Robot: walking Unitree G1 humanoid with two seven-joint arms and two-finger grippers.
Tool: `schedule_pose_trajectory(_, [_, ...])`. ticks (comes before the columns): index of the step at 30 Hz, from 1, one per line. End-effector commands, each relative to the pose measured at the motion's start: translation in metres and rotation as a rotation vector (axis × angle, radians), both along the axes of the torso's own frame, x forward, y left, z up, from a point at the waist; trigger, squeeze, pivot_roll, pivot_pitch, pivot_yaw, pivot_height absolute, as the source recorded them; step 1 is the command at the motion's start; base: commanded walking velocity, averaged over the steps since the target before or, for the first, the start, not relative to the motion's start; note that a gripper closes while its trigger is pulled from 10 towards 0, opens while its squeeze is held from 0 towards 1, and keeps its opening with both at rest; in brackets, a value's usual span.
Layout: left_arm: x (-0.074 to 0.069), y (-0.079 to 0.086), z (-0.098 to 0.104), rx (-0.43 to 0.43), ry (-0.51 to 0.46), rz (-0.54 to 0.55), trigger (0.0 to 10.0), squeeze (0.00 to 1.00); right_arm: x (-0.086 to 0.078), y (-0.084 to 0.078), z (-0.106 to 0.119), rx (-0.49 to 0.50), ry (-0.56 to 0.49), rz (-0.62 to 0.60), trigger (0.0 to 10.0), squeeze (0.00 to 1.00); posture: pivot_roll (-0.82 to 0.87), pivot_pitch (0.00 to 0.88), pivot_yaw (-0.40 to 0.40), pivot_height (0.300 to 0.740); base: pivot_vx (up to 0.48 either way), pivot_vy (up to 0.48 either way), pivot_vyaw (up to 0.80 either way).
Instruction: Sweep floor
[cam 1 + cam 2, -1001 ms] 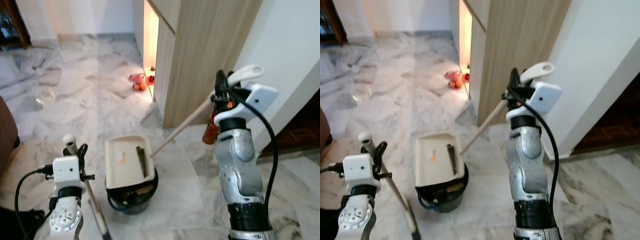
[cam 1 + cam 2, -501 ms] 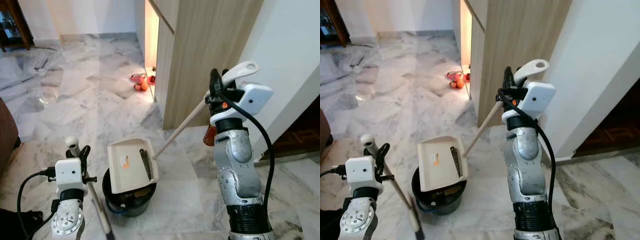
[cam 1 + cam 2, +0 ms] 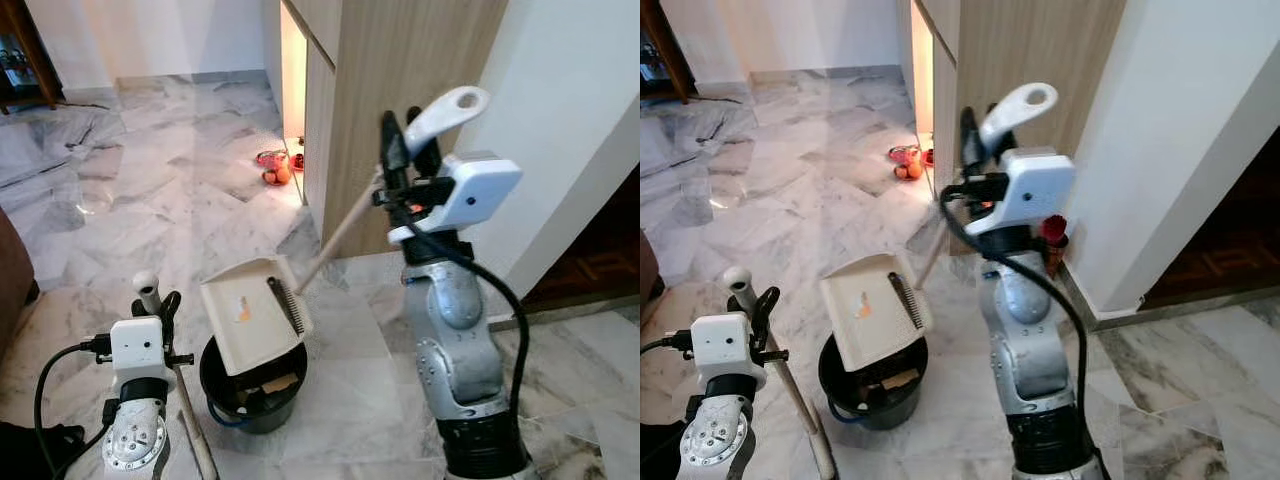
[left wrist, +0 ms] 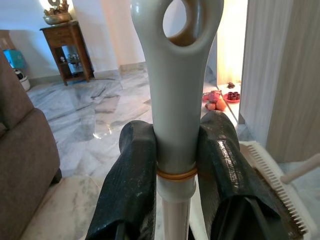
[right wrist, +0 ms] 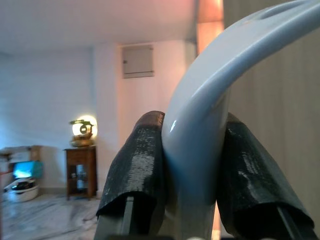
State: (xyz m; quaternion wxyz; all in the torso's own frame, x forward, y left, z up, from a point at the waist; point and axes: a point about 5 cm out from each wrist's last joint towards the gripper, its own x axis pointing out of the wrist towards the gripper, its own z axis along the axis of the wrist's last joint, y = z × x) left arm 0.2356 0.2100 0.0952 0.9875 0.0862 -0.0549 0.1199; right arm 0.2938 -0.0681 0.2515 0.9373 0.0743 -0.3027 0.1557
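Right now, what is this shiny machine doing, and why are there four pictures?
It's a house robot with two silver arms. Two pictures come from cameras in its head, looking down at the marble floor. The other two come from cameras on its wrists, looking along its black fingers.

The right gripper is clamped on the grey handle of a dustpan. A long pole joins handle and pan, and the pan is tipped over a black bucket on the floor.

The left gripper squeezes another grey handle with a hole in it, probably the broom.

Behind stands a wooden cabinet, with some small red and orange things on the floor by its lit opening.
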Motion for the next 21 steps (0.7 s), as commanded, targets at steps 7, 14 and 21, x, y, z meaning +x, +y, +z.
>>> schedule_pose_trajectory(7, [0.003, -0.002, 0.01, 0.03, -0.054, -0.011, 10.0, 0.0, -0.024, 0.018, 0.022, -0.082, -0.208, 0.065, 10.0, 0.0, 0.14, 0.059, -0.036, 0.74, 0.0, 0.0, 0.0])
schedule_pose_trajectory(14, [0.004, -0.004, 0.01, 0.024, -0.058, -0.017, 10.0, 0.0, -0.042, 0.043, 0.027, -0.147, -0.307, 0.135, 10.0, 0.0, 0.14, 0.061, -0.038, 0.74, 0.0, 0.0, 0.0])
schedule_pose_trajectory(21, [0.004, -0.004, 0.011, 0.025, -0.06, -0.017, 10.0, 0.0, -0.055, 0.055, 0.028, -0.161, -0.355, 0.184, 10.0, 0.0, 0.14, 0.062, -0.039, 0.74, 0.0, 0.0, 0.0])
